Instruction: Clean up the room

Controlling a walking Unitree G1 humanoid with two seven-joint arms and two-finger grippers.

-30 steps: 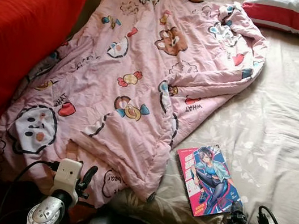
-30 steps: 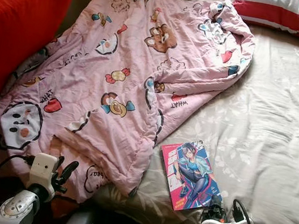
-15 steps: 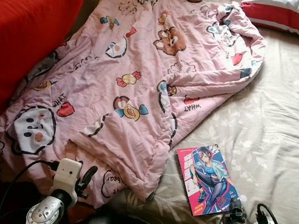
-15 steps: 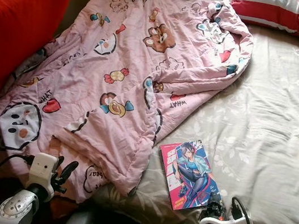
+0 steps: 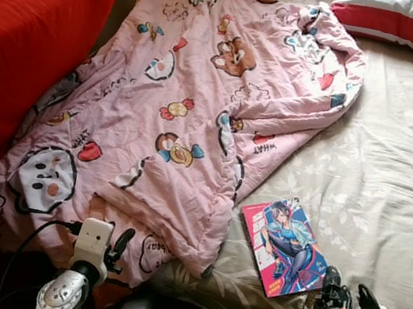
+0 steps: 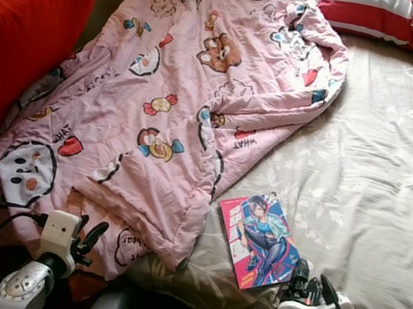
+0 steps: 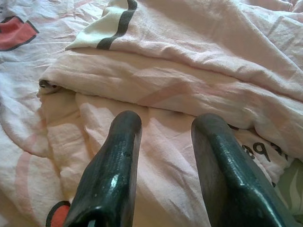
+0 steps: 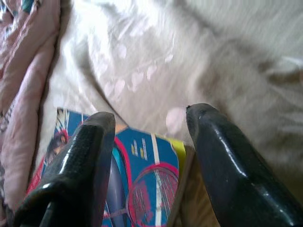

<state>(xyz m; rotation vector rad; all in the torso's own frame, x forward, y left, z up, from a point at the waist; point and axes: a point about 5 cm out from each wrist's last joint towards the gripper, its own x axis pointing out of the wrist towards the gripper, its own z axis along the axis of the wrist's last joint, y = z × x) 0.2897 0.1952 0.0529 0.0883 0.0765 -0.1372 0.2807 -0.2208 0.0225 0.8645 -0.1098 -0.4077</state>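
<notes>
The comic book (image 5: 284, 247) lies flat on the beige bedsheet (image 5: 390, 193) near the bed's front edge, long axis running away from the robot. The right gripper (image 8: 149, 142), jaws spread, hovers just at its near corner; the left gripper (image 7: 163, 156), also spread, faces the pink quilt (image 5: 200, 98).

A red sofa cushion (image 5: 25, 53) stands along the left of the bed, its side touching the bedding there. The bed's beige sheet (image 5: 393, 178) carries a pale leaf print and lies wrinkled, with bright light across its far part. At the head, on the right, rests a pillow (image 5: 403, 21) striped red and white with a patch of teal.
</notes>
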